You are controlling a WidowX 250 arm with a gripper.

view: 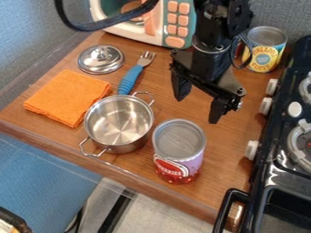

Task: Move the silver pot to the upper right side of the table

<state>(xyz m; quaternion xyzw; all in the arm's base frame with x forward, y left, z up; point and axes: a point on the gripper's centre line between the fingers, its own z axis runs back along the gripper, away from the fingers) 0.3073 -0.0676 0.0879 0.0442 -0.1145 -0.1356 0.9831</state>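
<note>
Silver pot (119, 124), grip: none, I have nothing pinched; the jaws are spread and empty.
Gripper (197, 109): hangs above the table (232, 145), up and to the right of the pot in my view, apart from it.
Step in hand: pre-grasp, I'd say; pot needs picking up before any transfer.
Next move: bring the spread jaws left and over the pot, then down to straddle its rim or take the upper handle (144, 96), close, lift, carry to upper right.
Pot position: upright, lid off, lower middle-left of the table, handles pointing upper right and lower left.
Red-and-pink can (180, 151): just right of the pot; I could knock it on the way down.
Blue-handled fork (128, 81): just above the pot, handle end near the rim; may get dragged.
Orange cloth (68, 97): left of the pot.
Lid (101, 59): above the cloth, knob up.
Pineapple can (265, 50): upper right, near the goal; I'd set down short of it.
Toy microwave (164, 22): top edge.
Stove (282, 152): right side.
</note>
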